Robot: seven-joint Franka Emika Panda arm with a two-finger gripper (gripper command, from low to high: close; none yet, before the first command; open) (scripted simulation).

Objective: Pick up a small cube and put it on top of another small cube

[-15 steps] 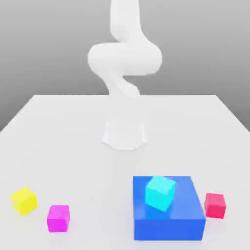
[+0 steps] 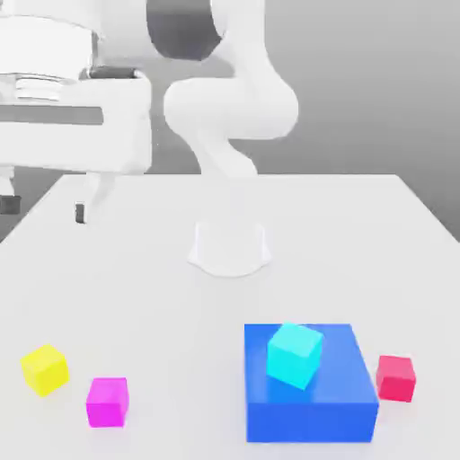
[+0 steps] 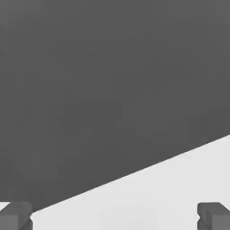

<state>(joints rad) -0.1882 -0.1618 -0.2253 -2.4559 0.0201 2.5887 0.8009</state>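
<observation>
Half a second back the hand was out of sight above the exterior view; now the arm has swung forward and the hand [image 2: 45, 202] hangs large over the worktop's [image 2: 230, 296] far corner on the exterior view's left, high above the surface. The fingers [image 3: 214, 215] are spread wide with nothing between them, the two dark tips standing well apart in the hand view, which looks past the worktop's edge into grey background.

None of the blocks has shifted. The yellow cube [image 2: 44, 369] sits by the near corner on the exterior view's left, just beside the magenta cube [image 2: 108, 402]. The red cube [image 2: 395, 377] rests on the worktop near the opposite near corner, right by the big blue block [image 2: 311, 384], which carries the cyan cube [image 2: 294, 355].

So the reach has only begun: the hand seems to be heading for the yellow cube's side but must yet travel toward the near edge and descend before any grasp.
</observation>
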